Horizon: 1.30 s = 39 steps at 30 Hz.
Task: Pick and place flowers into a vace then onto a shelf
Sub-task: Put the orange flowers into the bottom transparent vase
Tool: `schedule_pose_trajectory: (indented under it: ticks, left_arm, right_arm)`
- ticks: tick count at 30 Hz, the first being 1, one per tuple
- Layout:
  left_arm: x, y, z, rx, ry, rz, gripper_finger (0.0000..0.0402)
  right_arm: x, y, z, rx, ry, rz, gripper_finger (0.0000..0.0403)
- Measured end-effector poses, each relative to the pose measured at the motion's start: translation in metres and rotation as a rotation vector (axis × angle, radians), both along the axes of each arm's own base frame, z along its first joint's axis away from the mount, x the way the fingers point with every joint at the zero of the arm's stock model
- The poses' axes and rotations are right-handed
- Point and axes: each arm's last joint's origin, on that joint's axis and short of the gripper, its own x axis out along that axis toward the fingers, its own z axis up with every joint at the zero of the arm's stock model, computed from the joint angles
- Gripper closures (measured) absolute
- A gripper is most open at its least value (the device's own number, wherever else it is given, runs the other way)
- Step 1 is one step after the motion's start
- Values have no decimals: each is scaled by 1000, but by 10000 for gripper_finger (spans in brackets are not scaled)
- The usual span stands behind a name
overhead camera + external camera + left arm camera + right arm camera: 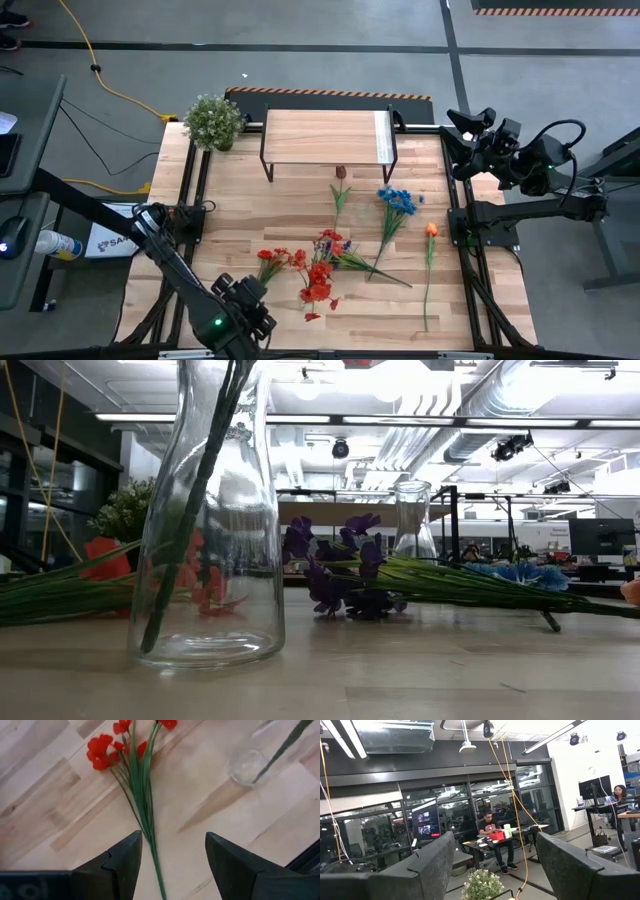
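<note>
Several thin-stemmed flowers lie flat on the plank table: a red bunch (270, 260), purple (330, 240), blue (397, 198), orange (431, 230) and a dark maroon one (341, 172). More red blooms (318, 285) show beside them. A clear glass vase (210, 560) stands near the table's near edge with a green stem (195, 510) leaning inside it; it is also in the left wrist view (247, 762). My left gripper (172, 865) is open above the red bunch's stem (145, 815), one finger on each side of it. My right gripper (495, 865) is open, raised at the table's far right corner (470, 122).
The shelf (330, 137) stands at the table's far edge, and the bushy potted plant (213, 120) sits to its left. A second, empty-looking glass vase (413, 520) stands farther back. People sit at desks in the room beyond the table (492, 832).
</note>
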Motion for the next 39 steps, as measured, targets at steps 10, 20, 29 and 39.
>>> schedule_pose_trajectory:
  ticks: [10,20,29,39]
  left_arm:
    - [-13,-4,-1,-21,26,109,153]
    - [-36,-7,-27,-41,-3,181,153]
    - [-49,12,-51,-241,-91,146,153]
    - [-49,38,-62,-302,-54,119,153]
  right_arm:
    - [0,0,0,-4,1,7,132]
    - [0,1,0,-10,1,20,132]
    - [0,1,0,-10,-3,20,132]
    - [0,1,0,-10,-3,20,132]
